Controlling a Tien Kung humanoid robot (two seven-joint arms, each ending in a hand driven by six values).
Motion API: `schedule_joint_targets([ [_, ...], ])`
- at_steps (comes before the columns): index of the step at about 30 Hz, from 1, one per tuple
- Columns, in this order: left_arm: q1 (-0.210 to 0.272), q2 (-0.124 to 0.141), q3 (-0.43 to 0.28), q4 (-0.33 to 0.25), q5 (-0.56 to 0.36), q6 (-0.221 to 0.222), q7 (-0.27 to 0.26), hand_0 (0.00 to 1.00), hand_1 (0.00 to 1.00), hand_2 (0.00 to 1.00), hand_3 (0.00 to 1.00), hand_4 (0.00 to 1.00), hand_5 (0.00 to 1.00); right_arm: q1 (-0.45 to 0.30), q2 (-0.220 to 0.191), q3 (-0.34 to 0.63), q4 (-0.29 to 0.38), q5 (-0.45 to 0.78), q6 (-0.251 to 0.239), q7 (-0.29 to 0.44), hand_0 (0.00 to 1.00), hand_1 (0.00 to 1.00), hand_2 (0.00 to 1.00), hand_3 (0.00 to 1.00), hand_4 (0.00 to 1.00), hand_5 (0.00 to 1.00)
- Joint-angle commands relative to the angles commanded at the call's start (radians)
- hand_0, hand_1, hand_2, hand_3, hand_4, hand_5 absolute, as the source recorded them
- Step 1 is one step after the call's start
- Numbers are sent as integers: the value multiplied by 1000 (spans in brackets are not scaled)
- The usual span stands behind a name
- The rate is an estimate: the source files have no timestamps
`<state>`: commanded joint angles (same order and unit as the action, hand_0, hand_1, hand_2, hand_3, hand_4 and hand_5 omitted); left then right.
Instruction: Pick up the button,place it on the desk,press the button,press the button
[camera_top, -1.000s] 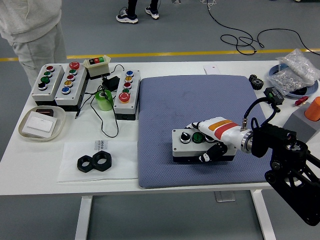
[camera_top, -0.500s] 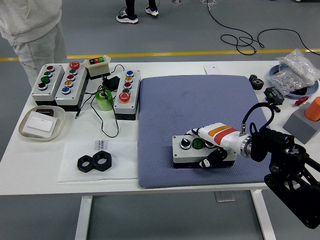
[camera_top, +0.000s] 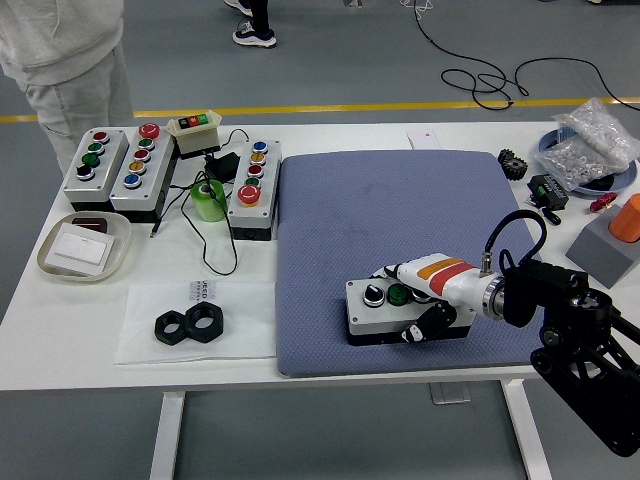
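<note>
— What was the right hand (camera_top: 425, 296) doing?

— It was wrapped around the button box (camera_top: 385, 312) from the right end, fingers (camera_top: 392, 271) lying over the top and the thumb (camera_top: 420, 328) pressed against the near side. A closed grasp on the box.

— And where was the box?

— On the near part of the blue mat (camera_top: 395, 225), on the white table (camera_top: 330, 345).

— Was it resting or lifted?

— It seemed to sit on the mat, though the hand covered its right end, so I couldn't be sure. A black knob (camera_top: 372, 293) and a green button (camera_top: 397, 294) showed on top.

— Anything farther back?

— Three more button boxes (camera_top: 253, 190) at the far left, and a person (camera_top: 65, 55), cut off by the frame, beyond them.
</note>
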<state>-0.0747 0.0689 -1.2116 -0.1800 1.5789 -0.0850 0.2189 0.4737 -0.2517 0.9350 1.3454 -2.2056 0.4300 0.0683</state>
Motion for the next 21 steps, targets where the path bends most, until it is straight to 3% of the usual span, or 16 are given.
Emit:
schedule_joint_targets([
  [4,-1,0,2,0,-2,0,0,743,906,955,787,551,998,2,0,2,-4,-1,4,3,907,903,924,855,856,112],
  [5,-1,0,4,0,-4,0,0,743,906,955,786,550,998,2,1,4,-5,1,3,1,932,930,966,918,887,242],
  [21,-4,-2,5,0,-6,0,1,744,904,956,785,550,998,15,12,32,-9,25,-43,-8,947,957,995,998,903,316],
])
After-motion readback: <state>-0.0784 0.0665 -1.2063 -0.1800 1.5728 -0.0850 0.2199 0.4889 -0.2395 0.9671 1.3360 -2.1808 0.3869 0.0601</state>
